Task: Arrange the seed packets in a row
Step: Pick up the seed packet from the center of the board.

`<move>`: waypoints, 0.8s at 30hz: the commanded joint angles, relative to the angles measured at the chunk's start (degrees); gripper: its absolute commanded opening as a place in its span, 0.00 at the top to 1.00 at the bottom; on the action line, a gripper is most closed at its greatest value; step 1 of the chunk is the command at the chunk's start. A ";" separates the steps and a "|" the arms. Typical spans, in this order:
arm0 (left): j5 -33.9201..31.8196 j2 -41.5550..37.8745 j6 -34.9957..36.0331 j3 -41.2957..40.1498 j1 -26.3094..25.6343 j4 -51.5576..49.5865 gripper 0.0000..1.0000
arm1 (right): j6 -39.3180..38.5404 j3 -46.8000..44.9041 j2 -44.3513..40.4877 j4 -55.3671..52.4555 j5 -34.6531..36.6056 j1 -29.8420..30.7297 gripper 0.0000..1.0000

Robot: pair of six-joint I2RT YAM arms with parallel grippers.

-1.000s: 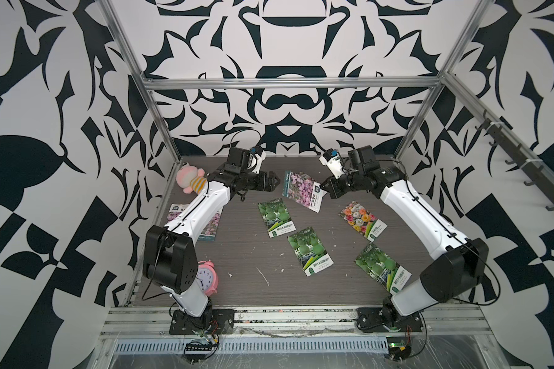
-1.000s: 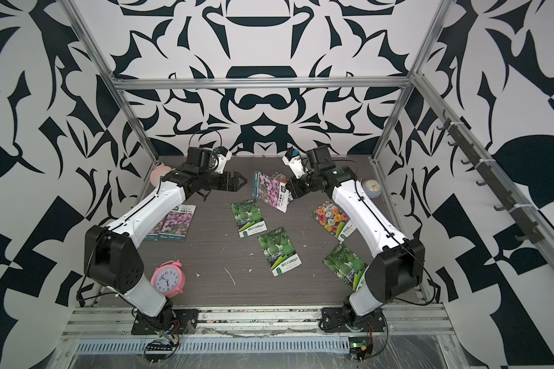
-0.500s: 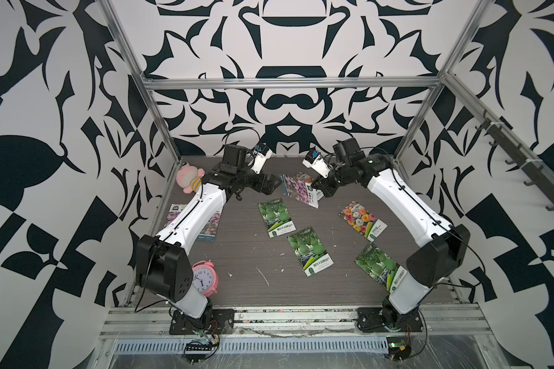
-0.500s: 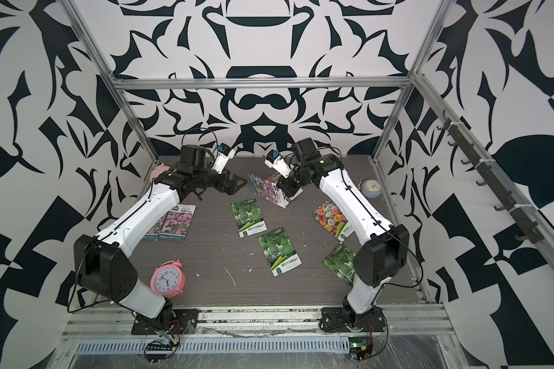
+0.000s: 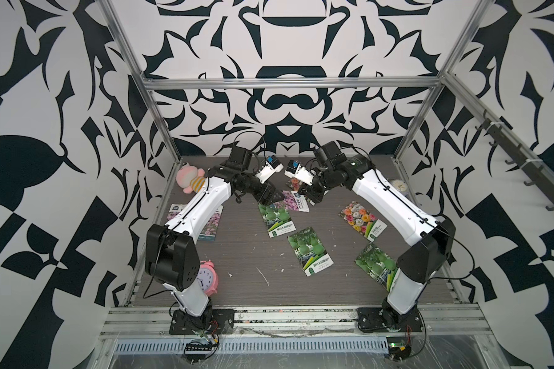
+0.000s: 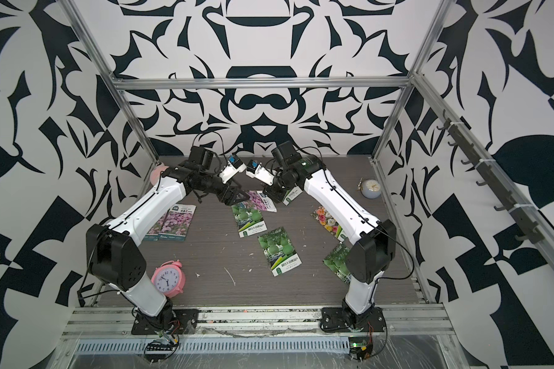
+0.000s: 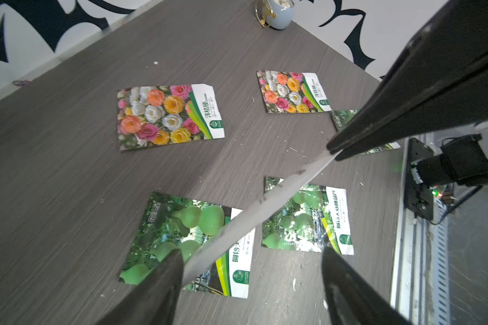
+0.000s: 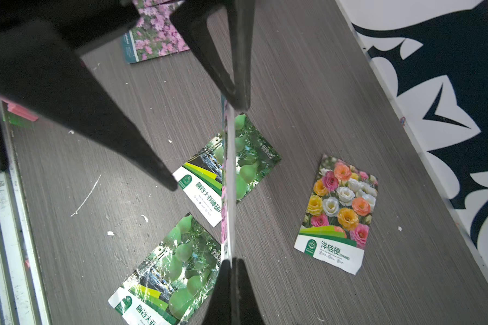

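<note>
My right gripper (image 8: 231,263) is shut on the end of a purple-flower seed packet (image 5: 291,202), holding it edge-up above the table. The packet's free end lies between the spread fingers of my open left gripper (image 7: 251,253) and touches one finger (image 7: 166,281). Both grippers meet at the back middle in both top views, the left gripper (image 5: 273,198) facing the right gripper (image 5: 310,198). Three gourd packets (image 5: 277,220) (image 5: 311,250) (image 5: 376,265) and two bloom packets (image 7: 169,115) (image 7: 292,91) lie flat. More purple packets (image 6: 176,220) lie at the left.
A pink alarm clock (image 6: 168,278) stands front left beside the left arm's base. A pink plush toy (image 5: 189,179) sits at the back left corner. A pale blue clock (image 6: 371,188) sits at the back right. Metal frame posts and patterned walls close the table in.
The right gripper has carried the purple packet leftward toward the left gripper. The left gripper has come in round the packet's free end, its fingers narrowing a little.
</note>
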 commanded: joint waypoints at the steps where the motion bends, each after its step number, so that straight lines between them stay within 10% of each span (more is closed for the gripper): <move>1: 4.04 -0.89 1.25 -1.24 1.01 -1.04 0.30 | -0.24 0.86 -2.60 2.69 -2.92 0.00 1.00; 13: 10.38 -0.46 3.12 0.53 2.95 -8.10 0.55 | 0.69 -3.96 -7.45 8.52 -6.48 -0.02 1.00; 20: 7.57 -1.51 -2.14 0.76 3.03 -3.81 0.92 | 2.17 -3.58 -7.12 8.65 -6.18 -0.06 1.00; 24: 2.18 -1.84 -5.66 0.64 3.04 -2.13 1.00 | 6.51 -6.05 -8.81 11.34 -1.54 -0.07 0.69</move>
